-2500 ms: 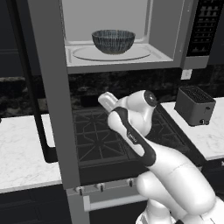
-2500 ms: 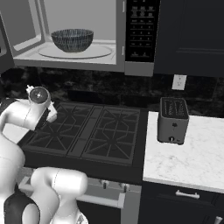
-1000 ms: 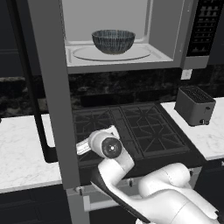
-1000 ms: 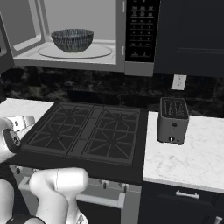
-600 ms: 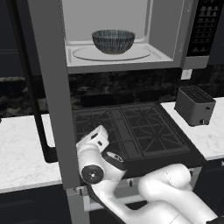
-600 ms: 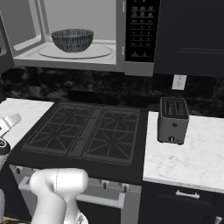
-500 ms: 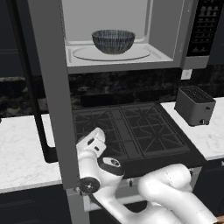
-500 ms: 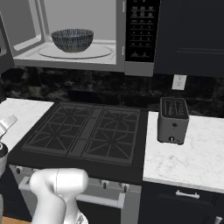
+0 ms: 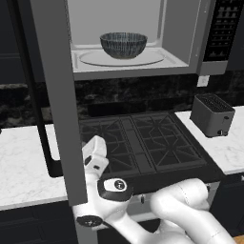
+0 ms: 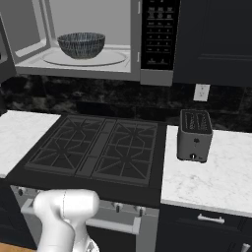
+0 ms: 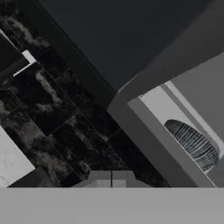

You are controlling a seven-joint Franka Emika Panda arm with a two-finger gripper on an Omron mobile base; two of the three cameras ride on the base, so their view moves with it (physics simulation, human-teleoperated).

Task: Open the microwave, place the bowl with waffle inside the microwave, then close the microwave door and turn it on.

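Dark cabinets and a black marbled backsplash surround a white marble counter (image 10: 206, 167) with a black gas stove (image 10: 98, 147) set into it. Above the stove, the microwave (image 9: 138, 38) stands with its door (image 9: 57, 95) swung wide open. The bowl (image 9: 123, 44) sits on the glass turntable inside. A dark toaster (image 10: 195, 135) stands on the counter. No writing is legible. Whether the gripper is open or closed cannot be told.
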